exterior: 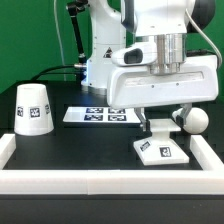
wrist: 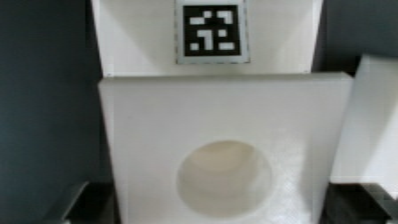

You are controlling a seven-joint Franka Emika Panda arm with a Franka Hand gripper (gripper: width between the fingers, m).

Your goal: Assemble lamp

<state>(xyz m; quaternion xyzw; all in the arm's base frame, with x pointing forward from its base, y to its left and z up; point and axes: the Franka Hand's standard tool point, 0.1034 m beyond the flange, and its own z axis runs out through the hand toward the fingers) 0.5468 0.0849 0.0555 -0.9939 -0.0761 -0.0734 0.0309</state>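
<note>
So the work surface is a matte black table [exterior: 75,140] boxed in by a chunky white rim [exterior: 100,183] that runs along the bottom of the frame and up both sides. Behind it the room is just a bright green backdrop, not much to read there. The shade [exterior: 31,108] stands on its wide end at the left edge, well apart from everything else. The marker board [exterior: 104,115] lies flat mid-frame. The big white arm [exterior: 160,50] fills the upper right. Its gripper [exterior: 165,124] is closed on the top of the base [exterior: 160,151], which lies flat at lower right. The base is between the fingers as far as I can tell. The bulb [exterior: 196,120] sits just beside the gripper, toward the right edge. In the wrist view the base fills nearly the whole picture, with a black-and-white tag [wrist: 212,30] on its sloping side.
</note>
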